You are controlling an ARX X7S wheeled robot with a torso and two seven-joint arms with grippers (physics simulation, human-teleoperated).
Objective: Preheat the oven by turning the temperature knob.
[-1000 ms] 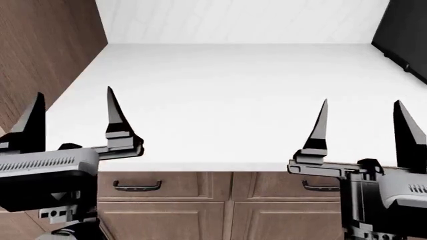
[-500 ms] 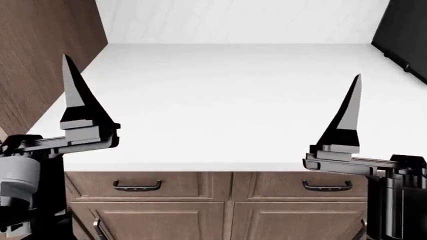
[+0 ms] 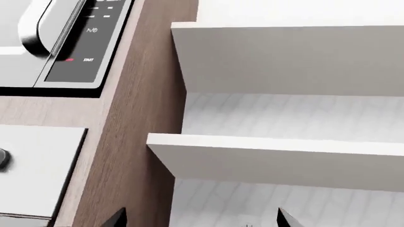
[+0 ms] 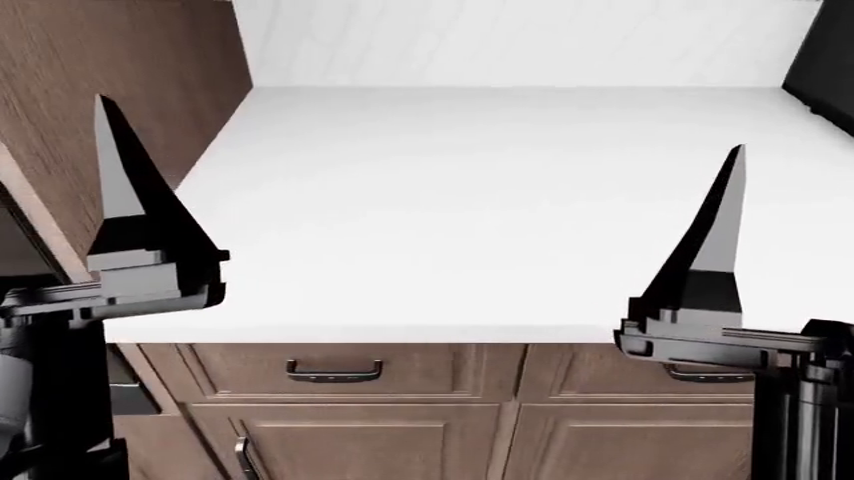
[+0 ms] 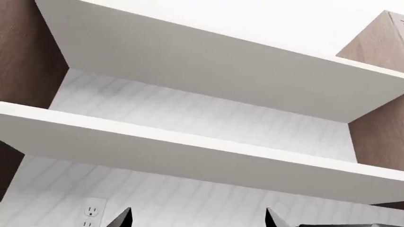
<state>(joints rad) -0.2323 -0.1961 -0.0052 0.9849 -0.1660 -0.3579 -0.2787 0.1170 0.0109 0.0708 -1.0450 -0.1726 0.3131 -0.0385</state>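
Note:
In the left wrist view the oven shows in part, set in a tall wooden cabinet: a steel bar handle and a black strip of white icons. Below it is a pale steel panel with a small round dark part at the frame edge. No knob shows clearly. My left gripper is open and empty, pointing up beside that cabinet. It shows edge-on in the head view. My right gripper is open and empty, and also stands upright in the head view.
A white countertop lies ahead, over wooden drawers with dark handles. The wooden cabinet side rises at the left. A black appliance sits at the far right. White shelves hang above, and a wall outlet is below them.
Both grippers have turned from showing two fingers to standing edge-on and upright. The head view has since swung left, so the counter and drawers sit further right.

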